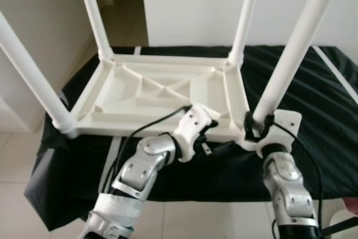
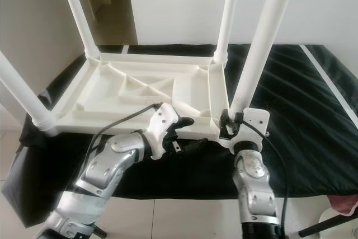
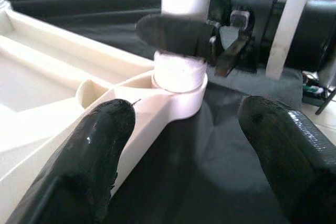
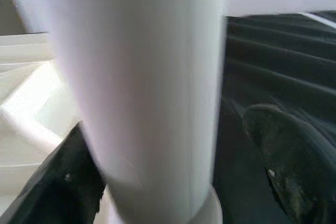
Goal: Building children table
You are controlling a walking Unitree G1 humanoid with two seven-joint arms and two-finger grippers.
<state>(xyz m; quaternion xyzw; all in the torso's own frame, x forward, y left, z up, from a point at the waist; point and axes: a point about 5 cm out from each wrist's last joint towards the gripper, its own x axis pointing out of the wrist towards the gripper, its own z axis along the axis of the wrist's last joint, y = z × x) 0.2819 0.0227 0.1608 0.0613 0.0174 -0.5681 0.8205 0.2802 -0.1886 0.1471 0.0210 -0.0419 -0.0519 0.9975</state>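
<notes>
A white plastic children's table [image 1: 151, 129] lies upside down on a black cloth, its legs pointing up. My right gripper [image 1: 259, 122] stands at the base of the near-right leg [image 1: 291, 54], one finger on each side of it. One finger [image 4: 68, 182] lies against the leg. The other finger [image 4: 286, 161] shows a thin gap, so the gripper is open around the leg. My left gripper [image 1: 211, 137] is open just in front of the table's near rim, left of the corner socket [image 3: 178, 77] that holds that leg. Nothing is between its fingers [image 3: 100, 150].
The black cloth [image 1: 324, 110] covers a low surface that ends just before my arms, with tiled floor [image 1: 17, 194] below. The other legs stand at near left [image 1: 33, 76], far left [image 1: 95, 15] and far right [image 1: 246, 15]. A white wall rises behind.
</notes>
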